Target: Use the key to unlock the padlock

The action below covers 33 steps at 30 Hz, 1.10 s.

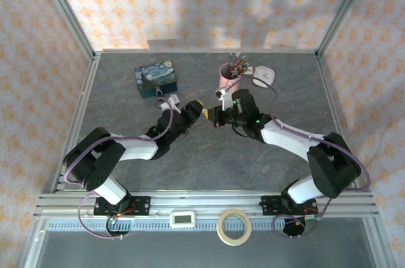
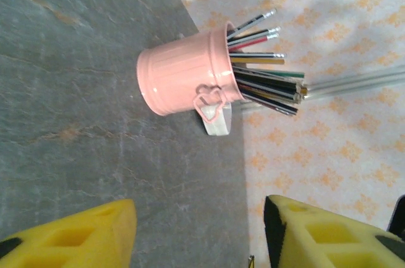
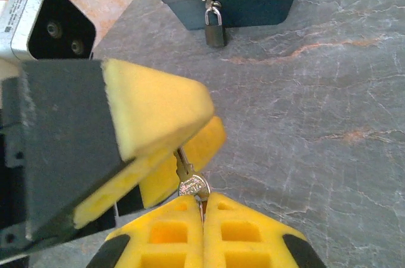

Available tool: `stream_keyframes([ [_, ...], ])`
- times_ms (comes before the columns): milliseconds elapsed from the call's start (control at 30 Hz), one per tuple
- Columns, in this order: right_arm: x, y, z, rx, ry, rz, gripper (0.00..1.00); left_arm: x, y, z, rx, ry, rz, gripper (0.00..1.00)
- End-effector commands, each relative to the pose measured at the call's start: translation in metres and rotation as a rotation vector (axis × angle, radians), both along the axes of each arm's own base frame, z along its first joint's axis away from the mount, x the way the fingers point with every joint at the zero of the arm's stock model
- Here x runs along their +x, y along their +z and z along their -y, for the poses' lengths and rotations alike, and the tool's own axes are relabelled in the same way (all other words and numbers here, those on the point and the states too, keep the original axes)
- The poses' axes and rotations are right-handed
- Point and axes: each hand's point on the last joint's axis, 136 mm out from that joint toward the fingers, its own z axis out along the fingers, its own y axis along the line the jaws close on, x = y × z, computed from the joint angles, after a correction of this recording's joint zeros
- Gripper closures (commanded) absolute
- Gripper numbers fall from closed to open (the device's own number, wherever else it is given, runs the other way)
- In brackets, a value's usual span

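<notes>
- While the right gripper (image 3: 203, 201) pinches the key (image 3: 192, 182) by its head, pads pressed together, the blade points up between the left gripper's (image 3: 214, 127) spread fingers — a handover, I judge.
- Close the left only once the blade sits square between its pads.
- The padlock (image 3: 214, 26) hangs on the blue tin's (image 3: 253, 2) hasp — well apart from both.

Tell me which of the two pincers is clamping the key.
The right pincer: its yellow fingers are pressed shut on the head of the key. The left pincer stands open, its fingers well apart.
</notes>
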Motion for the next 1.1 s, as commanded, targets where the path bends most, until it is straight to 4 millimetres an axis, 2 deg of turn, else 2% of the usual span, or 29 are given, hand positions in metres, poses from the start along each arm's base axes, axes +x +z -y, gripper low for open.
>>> stream_keyframes([
  [0,0.002,0.005,-0.006,0.032,0.016,0.008,1.00,0.000,0.029,0.016,-0.062,-0.057,0.086,0.58],
  [167,0.003,0.003,-0.007,0.028,0.014,0.008,1.00,-0.001,0.029,0.015,-0.046,-0.058,0.091,0.71],
  [333,0.004,0.005,-0.007,0.030,0.010,0.014,1.00,-0.001,0.023,0.015,-0.030,-0.057,0.080,0.98],
  [367,0.005,0.006,-0.006,0.029,0.008,0.016,1.00,-0.001,0.023,0.015,-0.027,-0.057,0.078,1.00],
  [433,0.007,0.008,-0.004,0.019,-0.005,0.030,1.00,-0.001,0.021,0.014,-0.012,-0.053,0.071,1.00],
  [567,0.016,0.012,0.016,-0.090,-0.085,0.102,0.72,-0.001,0.021,0.011,0.039,-0.046,0.065,1.00],
  [667,0.015,0.021,0.027,-0.153,-0.101,0.172,0.62,0.001,0.017,0.012,0.136,-0.061,0.038,1.00],
  [800,0.004,0.020,0.016,-0.253,-0.055,0.228,0.59,0.001,0.009,0.017,0.235,-0.104,-0.016,1.00],
  [933,-0.001,0.009,0.005,-0.286,0.000,0.221,0.59,-0.002,0.004,0.022,0.243,-0.141,-0.049,1.00],
  [1067,0.000,0.007,0.004,-0.289,0.007,0.242,0.60,-0.004,0.008,0.023,0.229,-0.157,-0.053,1.00],
])
